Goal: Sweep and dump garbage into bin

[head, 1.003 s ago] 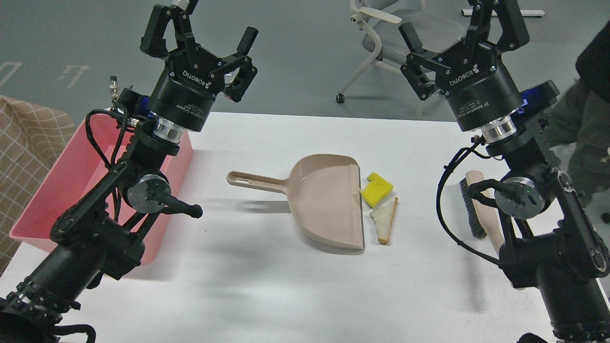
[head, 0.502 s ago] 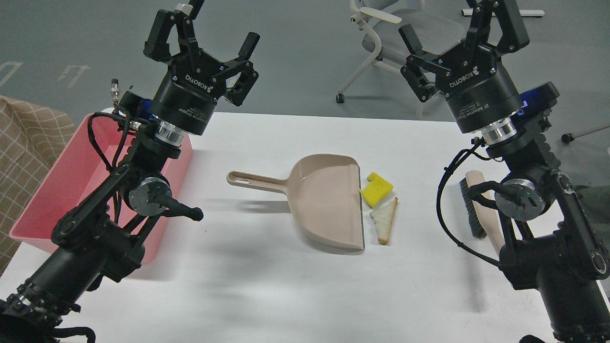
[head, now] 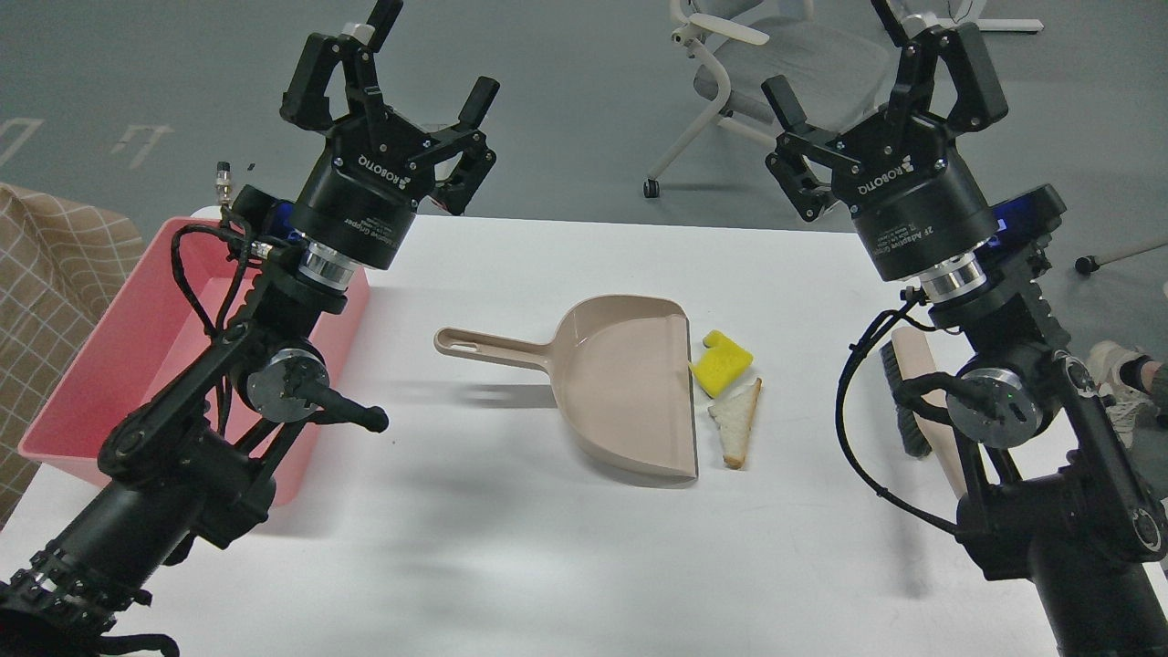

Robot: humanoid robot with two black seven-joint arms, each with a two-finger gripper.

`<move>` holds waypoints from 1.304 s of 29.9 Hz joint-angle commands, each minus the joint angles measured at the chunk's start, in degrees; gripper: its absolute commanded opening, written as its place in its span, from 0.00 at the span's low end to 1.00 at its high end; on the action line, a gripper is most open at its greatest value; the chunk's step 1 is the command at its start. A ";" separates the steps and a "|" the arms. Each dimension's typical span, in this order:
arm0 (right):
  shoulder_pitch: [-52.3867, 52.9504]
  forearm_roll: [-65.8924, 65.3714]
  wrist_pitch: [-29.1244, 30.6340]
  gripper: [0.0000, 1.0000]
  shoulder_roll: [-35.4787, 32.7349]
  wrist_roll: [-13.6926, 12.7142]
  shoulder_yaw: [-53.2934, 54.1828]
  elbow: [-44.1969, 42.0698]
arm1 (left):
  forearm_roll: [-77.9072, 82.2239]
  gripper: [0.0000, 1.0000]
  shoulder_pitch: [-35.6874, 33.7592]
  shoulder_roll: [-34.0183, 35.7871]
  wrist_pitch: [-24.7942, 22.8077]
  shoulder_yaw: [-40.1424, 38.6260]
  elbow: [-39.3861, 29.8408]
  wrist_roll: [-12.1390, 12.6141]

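A bright yellow notched sponge block [head: 722, 363] and a triangular white bread slice [head: 738, 422] with brown crust lie on the white table, just right of the mouth of a beige dustpan [head: 623, 386]. The pink bin [head: 109, 356] stands at the table's left edge, partly hidden by my left arm. My left gripper [head: 411, 68] is open and empty, raised above the bin's far right corner. My right gripper [head: 881, 59] is open and empty, raised above the table's far right. A brush [head: 917, 401] lies behind my right arm, mostly hidden.
The dustpan's handle [head: 484, 345] points left toward the bin. A white office chair [head: 748, 64] stands on the grey floor beyond the table. A checked brown cloth [head: 46, 265] is at the far left. A person's shoe [head: 1118, 360] shows at the right edge.
Both grippers have shifted slightly lower. The dark-clothed person at the right has moved away, leaving only a shoe. The garbage, dustpan and bin have not moved.
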 commanded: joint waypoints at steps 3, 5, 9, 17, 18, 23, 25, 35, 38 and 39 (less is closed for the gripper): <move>0.01 -0.71 -0.86 1.00 0.00 -0.09 -0.49 0.08 | 0.53 0.98 -0.02 0.18 0.53 0.18 -0.04 0.00; -0.08 -2.11 -2.09 1.00 0.00 -0.18 -0.67 0.08 | 1.75 0.98 -0.11 0.79 1.58 0.18 -0.39 0.00; 0.01 -5.98 -3.93 1.00 0.00 -0.53 -0.67 -0.18 | 5.18 0.98 0.07 2.72 4.91 0.27 -2.84 0.00; 0.19 -6.08 -6.40 1.00 -0.09 -5.61 -1.02 2.71 | 11.94 0.98 7.08 4.40 9.75 1.94 -9.78 0.00; 0.36 -5.99 -6.40 1.00 -1.57 -5.97 -1.54 2.89 | 12.56 0.98 7.79 4.40 10.19 1.94 -10.31 0.00; 0.89 -5.99 -6.49 1.00 -9.39 -6.50 -2.43 3.07 | 15.03 0.98 12.80 4.49 14.93 1.94 -11.02 0.00; 0.80 -5.99 -6.58 1.00 -11.07 -6.50 -2.43 3.15 | 15.12 0.98 14.31 4.49 15.65 1.94 -11.90 0.00; 0.63 -5.28 -8.87 1.00 -8.89 -5.89 0.12 3.33 | 25.91 0.98 25.72 0.89 24.07 7.46 -17.09 0.00; 0.80 -5.20 -8.34 1.00 -5.29 -5.89 1.26 3.33 | 27.77 0.98 25.99 -0.25 27.15 9.05 -16.91 0.00; 0.89 -5.20 -8.25 1.00 -4.32 -5.89 1.27 3.24 | 27.86 0.98 26.08 -0.35 28.21 10.10 -16.56 0.00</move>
